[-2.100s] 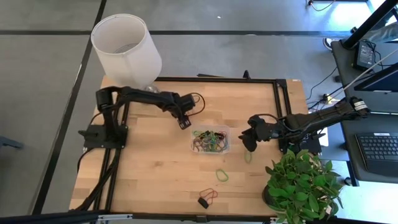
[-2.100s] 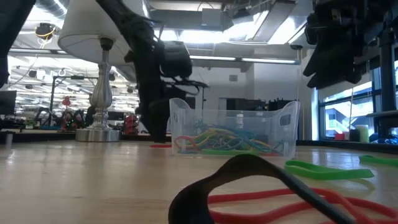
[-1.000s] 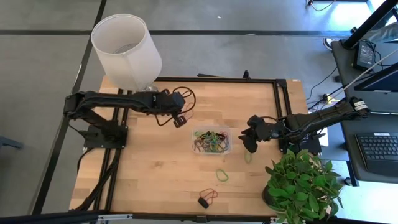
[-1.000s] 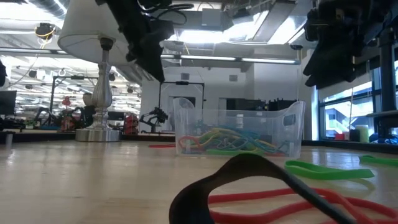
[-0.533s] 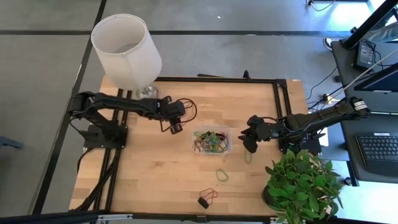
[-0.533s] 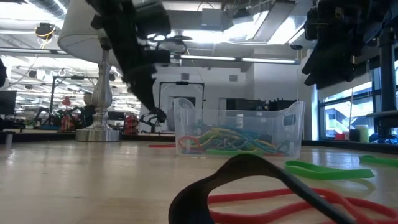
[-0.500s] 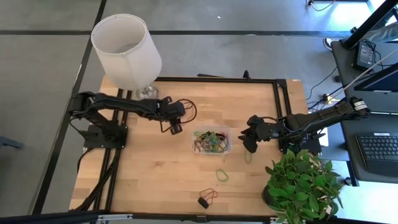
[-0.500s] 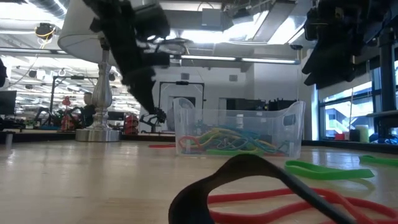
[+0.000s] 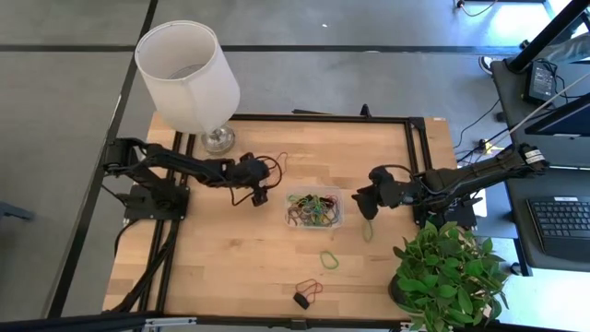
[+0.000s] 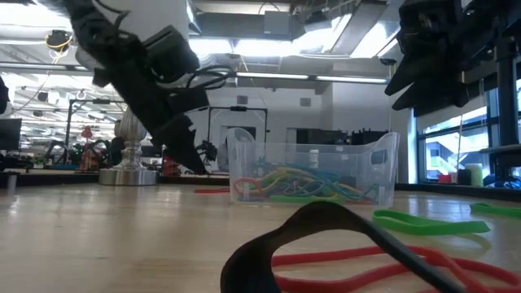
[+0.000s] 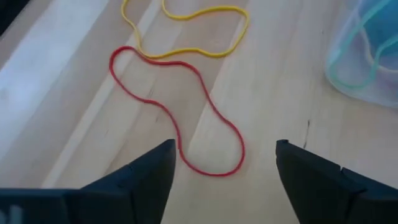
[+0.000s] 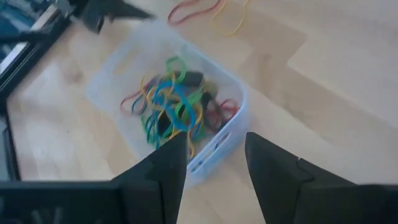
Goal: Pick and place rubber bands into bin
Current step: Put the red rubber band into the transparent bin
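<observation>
Clear plastic bin [image 9: 313,209] near the middle of the wooden table [image 9: 221,267], holding a tangle of red, green, blue, yellow and black rubber bands [image 12: 174,102]. Left gripper [image 9: 259,195] low over the table just beside the bin's left side, jaws spread wide and empty, pointing at a red band [image 11: 180,115] lying flat on the wood, with a yellow band [image 11: 186,31] crossing one end of it and a corner of the bin just beyond. Right gripper [image 9: 363,205] raised in the air off the bin's right side, jaws partly apart with nothing between them, looking down into the bin. Loose on the table, apart from the bin: a green band [image 9: 329,260] toward the front, another green band [image 9: 367,231] under the right arm, and a red band with a black band [image 9: 306,293] close to the front edge, large in the low view's foreground. White lampshade [image 9: 188,74] on a metal base [image 9: 218,139] at the far left corner of the table. Potted green plant [image 9: 450,277] at the front right corner. Laptop keyboard [image 9: 561,227] on a side stand to the right, off the table.
</observation>
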You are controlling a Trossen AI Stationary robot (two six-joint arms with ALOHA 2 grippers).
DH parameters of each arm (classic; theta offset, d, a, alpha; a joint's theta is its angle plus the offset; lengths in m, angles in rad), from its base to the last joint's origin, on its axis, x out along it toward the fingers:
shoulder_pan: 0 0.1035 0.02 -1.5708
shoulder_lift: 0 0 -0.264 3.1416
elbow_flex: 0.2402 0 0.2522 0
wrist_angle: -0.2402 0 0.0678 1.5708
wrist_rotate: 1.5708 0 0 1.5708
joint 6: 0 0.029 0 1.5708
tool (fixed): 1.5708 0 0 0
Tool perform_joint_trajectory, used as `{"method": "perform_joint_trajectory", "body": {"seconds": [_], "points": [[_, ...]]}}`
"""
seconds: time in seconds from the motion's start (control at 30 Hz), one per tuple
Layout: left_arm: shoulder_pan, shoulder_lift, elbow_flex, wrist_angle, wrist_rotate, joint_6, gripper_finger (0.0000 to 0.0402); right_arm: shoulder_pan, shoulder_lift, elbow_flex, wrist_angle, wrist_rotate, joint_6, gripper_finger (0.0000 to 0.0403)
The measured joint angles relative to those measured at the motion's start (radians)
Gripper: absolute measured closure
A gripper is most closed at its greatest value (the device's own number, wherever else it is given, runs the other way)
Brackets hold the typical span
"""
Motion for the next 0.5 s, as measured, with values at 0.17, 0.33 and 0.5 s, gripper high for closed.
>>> {"method": "perform_joint_trajectory", "body": {"seconds": [0.17, 0.33, 0.5], "points": [[0.010, 0.005, -0.093, 0.178, -0.020, 0.013, 0.0130, -0.003, 0.000, 0.000, 0.000, 0.027, 0.016, 0.0238], [0.031, 0.072, -0.132, 0.282, -0.001, 0.053, 0.0129, -0.018, 0.000, 0.000, 0.001, 0.028, 0.021, 0.0238], [0.037, 0.189, -0.124, 0.430, 0.019, 0.052, 0.0129, -0.034, 0.000, 0.000, 0.011, 0.030, 0.022, 0.0238]]}}
